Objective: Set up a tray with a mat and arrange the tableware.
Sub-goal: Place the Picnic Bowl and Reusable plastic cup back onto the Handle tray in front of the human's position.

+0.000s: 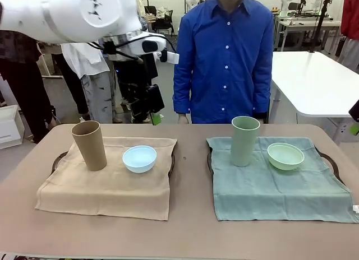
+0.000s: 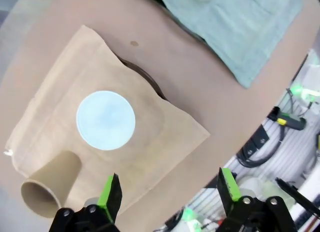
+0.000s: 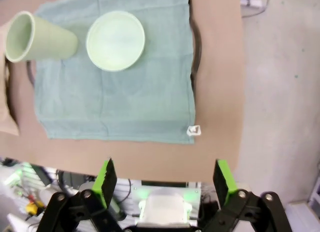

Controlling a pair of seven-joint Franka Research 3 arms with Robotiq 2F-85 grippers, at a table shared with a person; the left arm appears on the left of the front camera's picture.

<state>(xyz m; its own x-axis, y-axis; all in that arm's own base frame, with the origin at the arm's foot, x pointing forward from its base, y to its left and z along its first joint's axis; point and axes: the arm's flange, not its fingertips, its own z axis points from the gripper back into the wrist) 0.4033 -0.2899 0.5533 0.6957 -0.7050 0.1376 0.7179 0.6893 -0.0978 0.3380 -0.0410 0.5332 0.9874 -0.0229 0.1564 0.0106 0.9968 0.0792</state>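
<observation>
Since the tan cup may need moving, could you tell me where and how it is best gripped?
Judging by its pose, grip the tan cup across its upper wall just below the rim, coming down from above. It stands upright and flares toward the open top, and the light blue bowl sits apart to one side, leaving room for open fingers.

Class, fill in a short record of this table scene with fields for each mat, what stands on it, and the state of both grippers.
Tan mat: tan cup upright, light blue bowl beside it
Green mat: pale green cup upright, pale green bowl beside it
Trays: dark rims showing under both mats
Left gripper: open, holding nothing, above the table
Right gripper: open, holding nothing, above the table
Person: standing at the far side
</observation>
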